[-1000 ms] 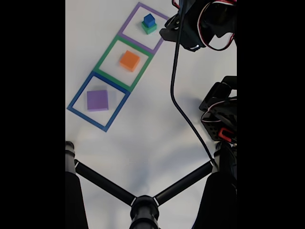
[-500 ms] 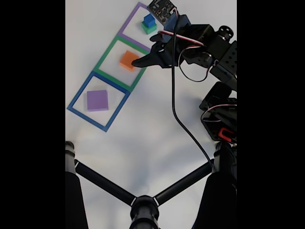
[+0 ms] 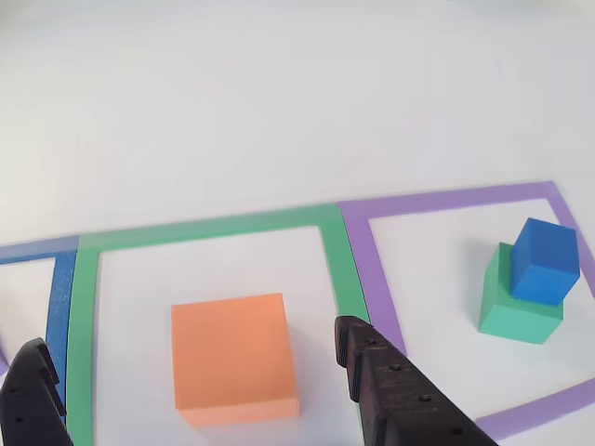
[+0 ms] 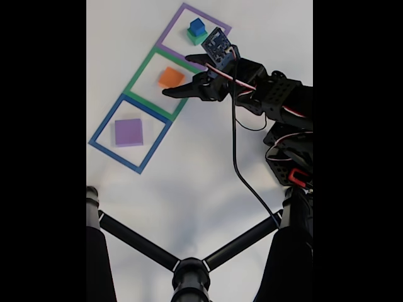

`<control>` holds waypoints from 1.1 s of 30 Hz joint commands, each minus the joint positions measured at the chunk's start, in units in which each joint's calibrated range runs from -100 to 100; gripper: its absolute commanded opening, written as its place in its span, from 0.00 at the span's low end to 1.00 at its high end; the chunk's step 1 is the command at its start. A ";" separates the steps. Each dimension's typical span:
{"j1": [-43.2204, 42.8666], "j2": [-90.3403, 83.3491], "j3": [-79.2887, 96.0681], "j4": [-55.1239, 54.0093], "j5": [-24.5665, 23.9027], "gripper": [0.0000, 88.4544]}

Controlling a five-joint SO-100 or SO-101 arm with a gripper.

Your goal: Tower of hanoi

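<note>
An orange block [image 3: 232, 358] [image 4: 170, 77] lies inside the green taped square [image 3: 85, 307] [image 4: 140, 70]. My gripper [image 3: 189, 336] [image 4: 178, 75] is open, with one black finger on each side of the orange block and a gap between them and the block. A small blue block [image 3: 547, 260] [image 4: 198, 26] sits on a green block [image 3: 516, 314] [image 4: 196, 38] in the purple square [image 3: 446, 199] [image 4: 170, 28]. In the fixed view a flat purple block [image 4: 129, 132] lies in the blue square [image 4: 104, 123].
The white table surface [image 4: 189, 176] stretches below the squares. A black stand with three legs [image 4: 189, 270] fills the bottom of the fixed view. My arm's base [image 4: 293, 157] and a black cable [image 4: 242, 167] are at the right.
My arm has swung from the upper right, past the purple square, down to the orange block. The gripper now straddles that block. The blocks have not moved.
</note>
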 commanded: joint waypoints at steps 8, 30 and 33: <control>1.37 23.71 -1.28 -26.43 0.00 0.43; 0.00 52.24 -8.55 -49.26 0.00 0.42; -0.38 52.96 -8.73 -49.58 0.00 0.42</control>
